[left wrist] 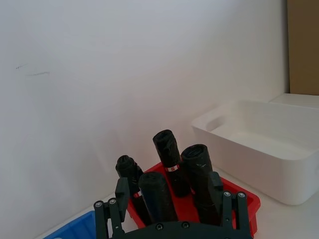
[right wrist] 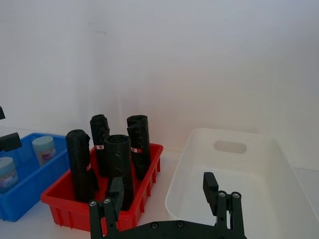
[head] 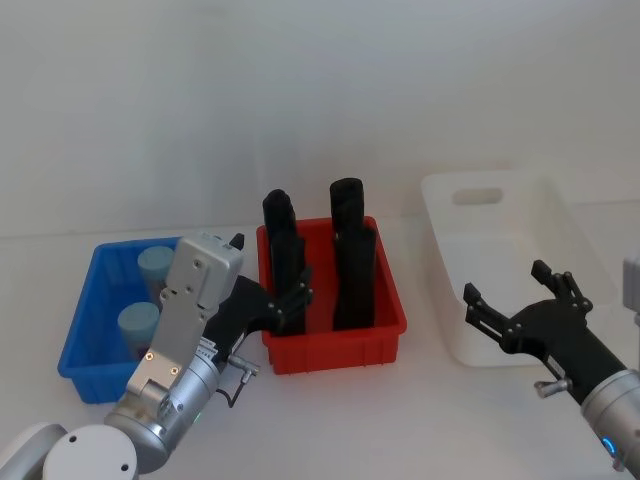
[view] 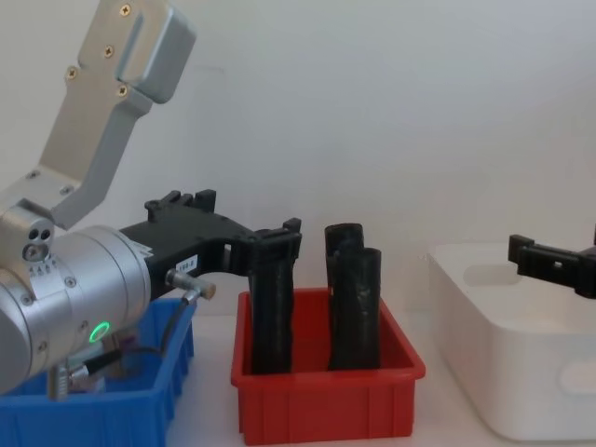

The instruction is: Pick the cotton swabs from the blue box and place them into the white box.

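Two cotton swabs (head: 155, 265) stand in the blue box (head: 90, 380), lower left. The left hand (head: 296, 296) spreads empty at the left edge of the red bin (head: 335, 352). The right hand (head: 508, 288) is open and empty over the near rim of the white box (head: 480, 350), lower right.

The left black gripper (head: 296, 298) reaches forward from its shiny silver arm (head: 165, 395), and its fingers (head: 300, 278) are spread wide apart. The right black gripper (head: 505, 283) points forward too, with its fingers spread apart and its silver wrist (head: 615, 400) just behind it.

Colours: blue box (head: 78, 330), red bin (head: 330, 355), white box (head: 450, 300).
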`<action>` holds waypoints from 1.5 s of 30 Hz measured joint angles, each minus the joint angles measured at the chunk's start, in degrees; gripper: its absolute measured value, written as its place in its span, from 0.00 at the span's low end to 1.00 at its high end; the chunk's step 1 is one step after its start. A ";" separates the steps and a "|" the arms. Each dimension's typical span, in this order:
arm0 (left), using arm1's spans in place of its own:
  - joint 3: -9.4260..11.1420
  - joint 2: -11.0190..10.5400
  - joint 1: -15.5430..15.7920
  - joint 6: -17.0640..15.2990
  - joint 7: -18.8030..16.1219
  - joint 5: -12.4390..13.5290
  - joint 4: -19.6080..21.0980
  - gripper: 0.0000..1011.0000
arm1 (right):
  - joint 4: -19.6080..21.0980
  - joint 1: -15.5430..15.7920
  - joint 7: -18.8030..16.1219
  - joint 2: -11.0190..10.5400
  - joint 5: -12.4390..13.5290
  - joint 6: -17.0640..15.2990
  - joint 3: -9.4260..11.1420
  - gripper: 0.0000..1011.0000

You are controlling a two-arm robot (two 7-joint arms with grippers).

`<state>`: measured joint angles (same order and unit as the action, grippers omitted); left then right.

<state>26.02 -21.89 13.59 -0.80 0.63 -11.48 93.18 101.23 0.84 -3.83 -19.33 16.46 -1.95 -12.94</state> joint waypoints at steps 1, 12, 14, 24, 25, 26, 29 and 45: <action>0.00 0.00 0.00 0.00 0.00 0.00 0.00 0.99 | 0.00 0.00 0.00 0.00 0.00 0.00 0.00 0.99; -0.31 0.34 0.46 -0.44 0.05 -0.45 -0.70 0.99 | 0.00 0.00 0.00 0.00 0.00 0.00 0.00 0.99; -0.49 0.48 0.72 -0.77 0.05 -0.72 -1.09 0.99 | 0.00 0.00 0.00 0.00 0.00 0.00 0.00 0.99; -1.86 0.83 1.97 -3.21 -0.39 -2.60 -3.27 0.99 | 0.00 0.00 0.00 0.00 0.00 0.00 0.00 0.99; -1.95 0.82 2.02 -3.43 -0.46 -2.78 -3.39 0.99 | 0.00 0.00 0.00 0.00 0.00 0.00 0.00 0.99; -2.23 0.81 2.17 -3.84 -0.61 -3.19 -3.76 0.99 | 0.00 0.00 0.00 0.00 0.00 0.00 0.00 0.99; -2.80 0.69 2.42 -4.82 -0.99 -4.11 -4.45 0.99 | 0.00 0.00 0.00 0.00 0.00 0.00 0.00 0.99; -5.99 -0.67 3.36 -8.98 -2.62 -7.57 -9.04 0.99 | 0.00 0.00 0.00 0.00 0.00 0.00 0.00 0.99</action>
<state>20.03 -22.56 16.95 -9.77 -2.00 -19.05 84.14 101.23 0.84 -3.82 -19.33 16.46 -1.95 -12.94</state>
